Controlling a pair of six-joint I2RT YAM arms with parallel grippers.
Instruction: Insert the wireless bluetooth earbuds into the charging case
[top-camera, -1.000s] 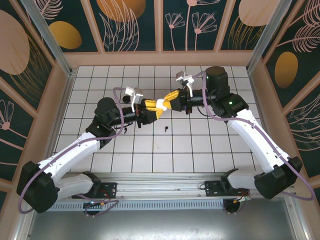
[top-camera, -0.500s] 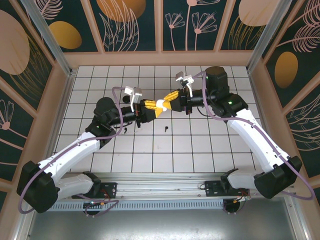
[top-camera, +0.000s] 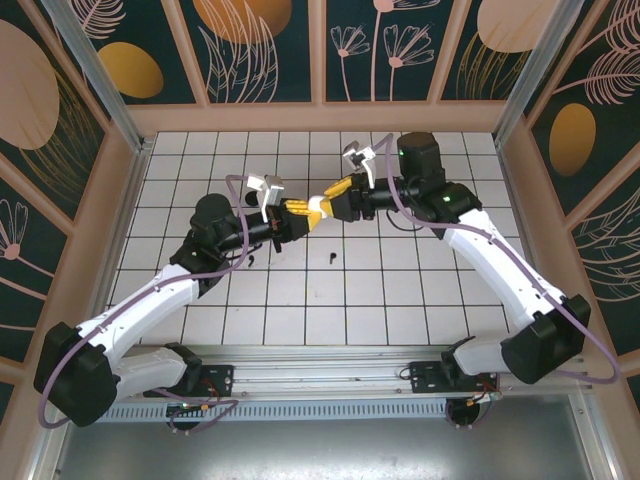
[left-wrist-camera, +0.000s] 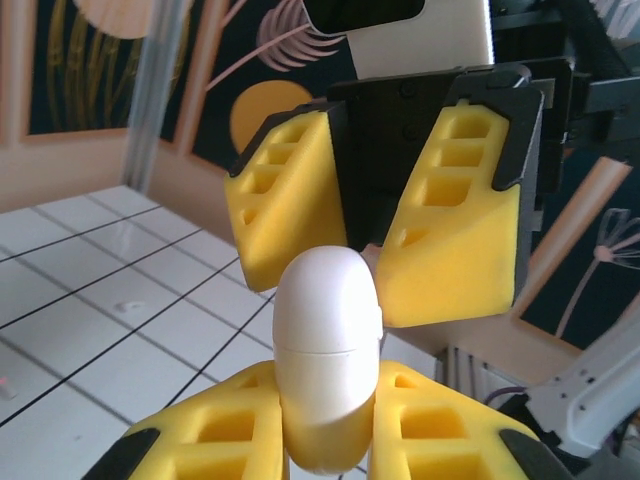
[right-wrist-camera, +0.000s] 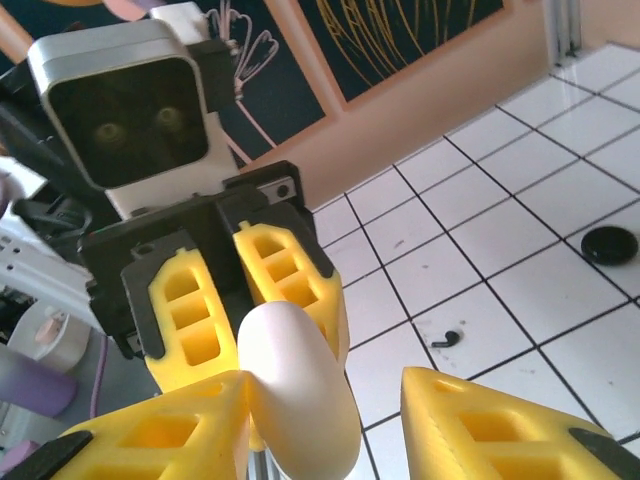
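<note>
top view, left claw (top-camera: 303, 210): reaches in from the left, pressed onto the near-left end of the white charging case (top-camera: 316, 205)
top view, right claw (top-camera: 333, 196): meets it from the right, at the far-right end of the case
top view, case: held up over the table (top-camera: 400, 290), between the two claws
top view, black earbud (top-camera: 331, 260): lies on a tile just near of the claws; a second small dark one (top-camera: 253, 262) lies further left
left wrist view, left claw (left-wrist-camera: 325, 425): pinching the lower half of the case (left-wrist-camera: 326, 330), which stands upright
left wrist view, right claw (left-wrist-camera: 365, 225): spread, one yellow pad to each side behind the case top
right wrist view, right claw (right-wrist-camera: 330, 410): parted; left pad against the case (right-wrist-camera: 295, 385), right pad well apart from it
right wrist view, table: black earbud (right-wrist-camera: 445, 339) on a tile, black puck (right-wrist-camera: 608, 244) further right
</note>
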